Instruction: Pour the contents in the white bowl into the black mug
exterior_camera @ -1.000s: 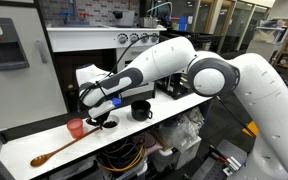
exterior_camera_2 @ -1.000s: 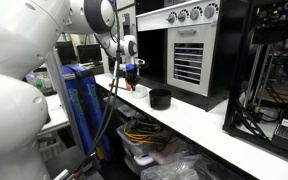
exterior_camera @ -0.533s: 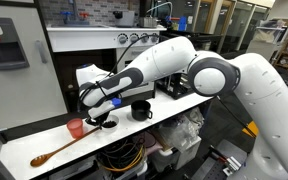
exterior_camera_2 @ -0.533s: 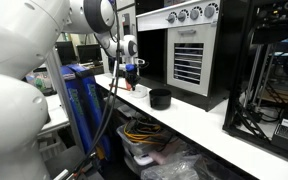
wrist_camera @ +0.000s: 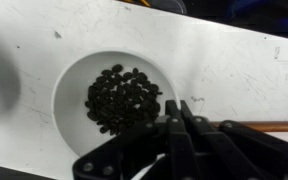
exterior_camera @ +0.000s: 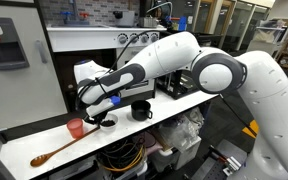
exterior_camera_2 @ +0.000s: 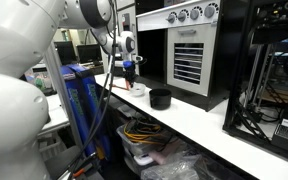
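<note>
White on white from the wrist camera: looking straight down into the white bowl (wrist_camera: 69, 100), round, shallow and level, loaded in the middle with small dark beans (wrist_camera: 122, 98), glossy and near black, and left bare all around the inner wall. Right at the rim, on the side nearest the camera, meeting the gripper (wrist_camera: 179, 108): black fingers (wrist_camera: 172, 130) pressed together, tips side by side with barely a sliver between them, pinching that thin white rim and nothing more. Not touching the beans. Around the bowl, pale worktop (wrist_camera: 234, 70) with a few specks, the wooden spoon's handle on the right and the mug's dark edge at the left.

Switching to an exterior view: picking out the gripper (exterior_camera: 97, 115) again, pointing down, clamped at the bowl (exterior_camera: 107, 122) close to the front edge of the worktop, about midway along it. Hard to tell from here whether resting on the surface or held just clear of it. Just beside it along the worktop, spotting the black mug (exterior_camera: 141, 110), upright, glossy, handle at its side, apart from the bowl. On the bowl's other side, near it, a small pink-red cup (exterior_camera: 76, 128). Then, well along toward the end of the worktop, a wooden spoon (exterior_camera: 52, 153) lying by the front edge.

From the opposite exterior view: catching the mug (exterior_camera_2: 160, 98) standing mid-worktop, with the gripper (exterior_camera_2: 131, 72) hanging beyond it.
</note>
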Available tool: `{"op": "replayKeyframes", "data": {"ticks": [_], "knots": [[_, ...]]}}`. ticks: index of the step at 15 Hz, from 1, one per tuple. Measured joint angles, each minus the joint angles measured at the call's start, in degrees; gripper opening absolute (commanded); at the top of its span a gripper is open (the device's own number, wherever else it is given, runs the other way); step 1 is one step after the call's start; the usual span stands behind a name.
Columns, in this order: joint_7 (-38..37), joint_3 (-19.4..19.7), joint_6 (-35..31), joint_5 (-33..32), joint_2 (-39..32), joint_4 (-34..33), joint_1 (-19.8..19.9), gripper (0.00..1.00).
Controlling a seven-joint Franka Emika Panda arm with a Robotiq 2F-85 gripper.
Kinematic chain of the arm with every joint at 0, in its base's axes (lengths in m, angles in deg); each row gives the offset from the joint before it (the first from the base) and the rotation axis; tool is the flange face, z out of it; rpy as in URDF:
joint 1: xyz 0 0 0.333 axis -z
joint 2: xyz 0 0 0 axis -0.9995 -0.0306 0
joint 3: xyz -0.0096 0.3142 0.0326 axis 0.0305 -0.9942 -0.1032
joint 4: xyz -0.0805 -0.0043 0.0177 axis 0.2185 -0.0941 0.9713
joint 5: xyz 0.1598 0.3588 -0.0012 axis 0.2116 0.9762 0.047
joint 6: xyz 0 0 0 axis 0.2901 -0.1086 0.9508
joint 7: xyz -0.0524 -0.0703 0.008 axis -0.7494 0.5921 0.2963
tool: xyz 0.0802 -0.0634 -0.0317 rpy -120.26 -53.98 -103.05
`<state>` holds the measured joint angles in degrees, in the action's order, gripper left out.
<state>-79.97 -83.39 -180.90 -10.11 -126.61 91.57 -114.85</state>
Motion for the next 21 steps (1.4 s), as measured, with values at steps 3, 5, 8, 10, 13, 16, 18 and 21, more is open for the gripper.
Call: {"op": "replayKeyframes", "data": {"ticks": [3, 5, 8, 10, 13, 16, 18, 21], "knots": [[-0.34, 0.00, -0.02, 0.00, 2.24, 2.26, -0.13, 0.01], [-0.40, 0.01, -0.03, 0.00, 3.84, 4.03, -0.12, 0.01], [-0.59, 0.07, -0.56, -0.01, 6.24, 7.04, -0.04, 0.01], [-0.73, 0.13, -1.36, -0.03, 7.99, 9.44, 0.09, 0.01], [-0.80, 0.21, -3.58, -0.05, 11.15, 13.64, 0.50, 0.01], [-0.80, 0.22, -6.30, -0.05, 14.58, 18.18, 1.38, 0.01], [-0.65, 0.23, -8.59, -0.05, 16.85, 21.36, 2.29, 0.01], [0.49, 0.22, -12.11, -0.04, 19.95, 25.78, 4.00, 0.01]]}}
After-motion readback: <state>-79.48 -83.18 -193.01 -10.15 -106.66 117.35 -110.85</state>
